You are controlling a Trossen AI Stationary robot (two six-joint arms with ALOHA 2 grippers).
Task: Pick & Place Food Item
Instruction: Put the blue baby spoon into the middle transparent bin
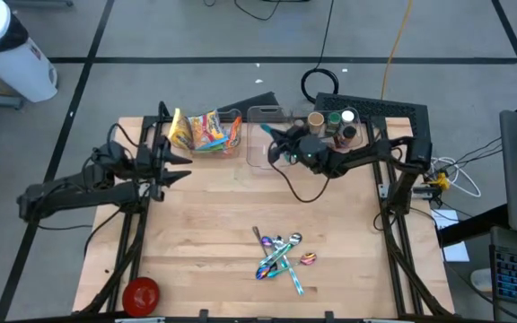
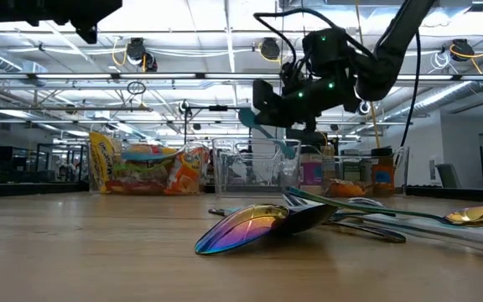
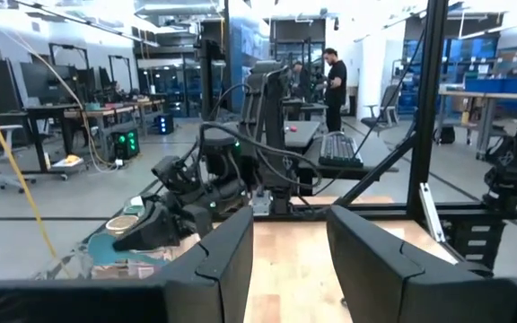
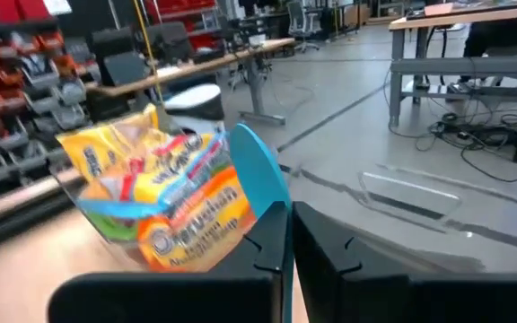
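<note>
My right gripper (image 1: 274,148) hangs above an empty clear bin (image 1: 260,115) at the table's far side, shut on a thin flat blue item (image 4: 257,170), which also shows in the low view (image 2: 268,127). What the item is I cannot tell. To the left of that bin, a clear bin holds bright yellow and orange snack bags (image 1: 206,131), which also show in the right wrist view (image 4: 164,193). My left gripper (image 1: 183,167) is open and empty, in the air over the table's left part. My right gripper pinches the blue item around its middle between its two fingers. The item sticks out past the fingertips, lifted clear above the clear bin. The rest of it shows on the other side of the fingers.
A bin with jars and bottles (image 1: 337,126) stands at the far right, behind my right arm. Several iridescent spoons (image 1: 281,256) lie on the table's near middle. A red round object (image 1: 140,293) sits at the near left corner. Bare wood lies between the arms.
</note>
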